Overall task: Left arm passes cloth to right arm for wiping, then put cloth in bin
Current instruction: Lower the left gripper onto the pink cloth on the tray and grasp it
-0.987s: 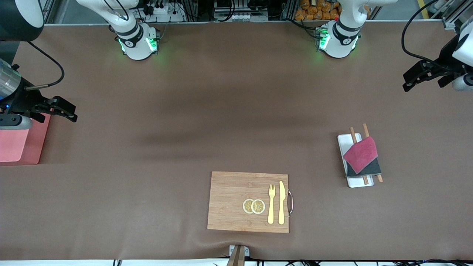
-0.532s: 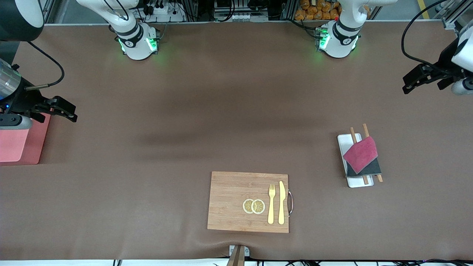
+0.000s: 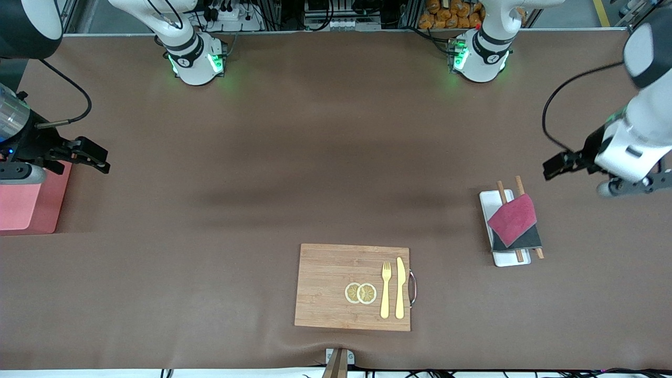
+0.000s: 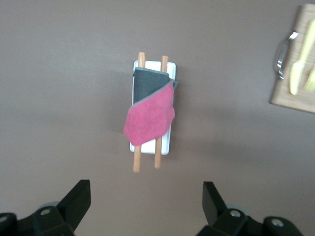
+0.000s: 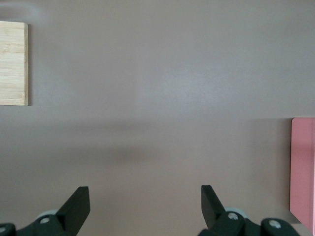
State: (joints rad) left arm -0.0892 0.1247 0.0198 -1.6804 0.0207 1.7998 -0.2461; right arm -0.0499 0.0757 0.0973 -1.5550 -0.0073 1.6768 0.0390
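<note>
cloth (image 3: 513,221): draped on chopsticks (image 3: 518,185) across the tray (image 3: 487,199), so I can pinch it
left gripper (image 4: 145,206): fingers spread, over table near the tray
right gripper (image 5: 145,205): fingers apart, waiting beside bin (image 3: 26,205)

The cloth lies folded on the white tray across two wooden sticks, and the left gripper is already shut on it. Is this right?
Not quite. The left gripper is open and holds nothing; the left wrist view shows its fingers spread, apart from the cloth. The cloth does lie folded on the white tray across two wooden sticks.
</note>
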